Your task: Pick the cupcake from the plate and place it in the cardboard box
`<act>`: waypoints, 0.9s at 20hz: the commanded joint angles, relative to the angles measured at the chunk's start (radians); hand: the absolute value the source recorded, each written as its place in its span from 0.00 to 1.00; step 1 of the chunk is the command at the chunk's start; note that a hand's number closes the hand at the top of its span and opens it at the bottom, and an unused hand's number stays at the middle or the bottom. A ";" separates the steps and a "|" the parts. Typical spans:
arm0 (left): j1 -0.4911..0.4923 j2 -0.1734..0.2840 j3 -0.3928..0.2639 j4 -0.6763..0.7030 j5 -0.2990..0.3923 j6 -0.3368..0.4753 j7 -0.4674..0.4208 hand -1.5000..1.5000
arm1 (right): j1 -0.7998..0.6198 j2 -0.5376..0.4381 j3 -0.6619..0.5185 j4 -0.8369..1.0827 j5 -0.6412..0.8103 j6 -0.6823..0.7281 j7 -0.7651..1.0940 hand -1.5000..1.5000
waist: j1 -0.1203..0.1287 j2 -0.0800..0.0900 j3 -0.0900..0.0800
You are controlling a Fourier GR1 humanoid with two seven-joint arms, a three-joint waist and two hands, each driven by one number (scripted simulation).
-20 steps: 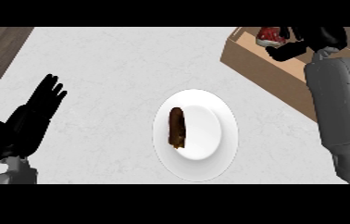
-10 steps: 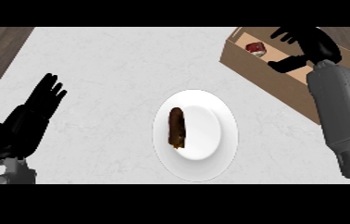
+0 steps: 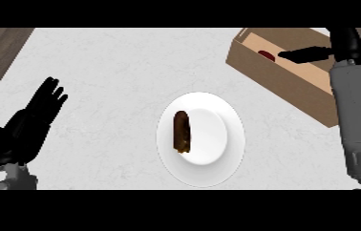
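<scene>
Head view: the cardboard box (image 3: 282,77) is sitting at the counter's upper right. The cupcake (image 3: 266,55) is lying inside it as a small red shape against the near wall. The right hand (image 3: 310,53) is hanging over the box opening with fingers extended, holding nothing, just beside the cupcake. The white plate (image 3: 211,170) is sitting mid-counter, carrying a dark brown oblong pastry (image 3: 182,131). The left hand (image 3: 35,118) is resting open at the left edge, fingers up.
</scene>
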 commanded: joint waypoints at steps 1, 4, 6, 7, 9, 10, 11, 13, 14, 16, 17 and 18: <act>-0.009 -0.013 -0.007 -0.011 -0.004 0.011 -0.002 0.50 | -0.029 -0.047 -0.118 0.023 -0.134 0.016 -0.018 0.00 | 0.001 0.001 0.001; -0.072 0.000 0.003 0.077 -0.015 0.009 -0.025 0.50 | -0.006 -0.114 -0.147 0.025 -0.186 0.067 -0.016 0.00 | -0.010 0.001 0.000; -0.011 0.010 0.012 0.032 0.001 -0.019 -0.032 0.50 | 0.022 -0.162 -0.166 0.071 -0.215 0.088 -0.036 0.00 | -0.001 0.001 0.000; 0.015 -0.005 0.010 0.034 0.002 -0.017 -0.042 0.50 | 0.021 -0.180 -0.196 0.036 -0.256 0.130 -0.008 0.00 | -0.007 -0.002 0.000; 0.004 -0.030 -0.017 0.010 -0.016 0.006 -0.031 0.50 | -0.012 -0.274 -0.226 0.177 -0.268 0.137 -0.069 0.00 | 0.013 0.007 0.001; -0.017 -0.013 -0.006 0.080 -0.028 -0.009 -0.068 0.50 | 0.026 -0.271 -0.214 0.147 -0.289 0.175 -0.074 0.00 | 0.000 0.003 0.000; 0.001 -0.032 -0.027 0.011 -0.029 0.011 -0.029 0.50 | 0.027 -0.321 -0.238 0.219 -0.298 0.188 -0.129 0.00 | 0.011 0.006 0.001; 0.019 -0.005 0.007 -0.052 0.013 0.000 0.022 0.50 | 0.045 -0.327 -0.197 0.169 -0.315 0.235 -0.099 0.00 | 0.004 0.000 0.000; -0.001 -0.001 0.003 0.017 -0.010 -0.016 -0.037 0.50 | 0.089 -0.352 -0.206 0.202 -0.320 0.255 -0.196 0.00 | 0.003 0.002 0.000; 0.003 -0.014 -0.001 -0.018 -0.002 0.002 -0.007 0.50 | 0.067 -0.381 -0.205 0.321 -0.312 0.230 -0.264 0.00 | 0.016 0.007 0.001; -0.005 0.015 0.015 0.013 0.001 -0.019 -0.001 0.50 | 0.087 -0.393 -0.195 0.297 -0.323 0.263 -0.249 0.00 | 0.008 0.004 0.001; 0.008 -0.033 -0.016 -0.026 -0.021 0.019 -0.012 0.50 | 0.015 -0.468 -0.212 0.359 -0.325 0.294 -0.232 0.00 | 0.021 0.008 0.002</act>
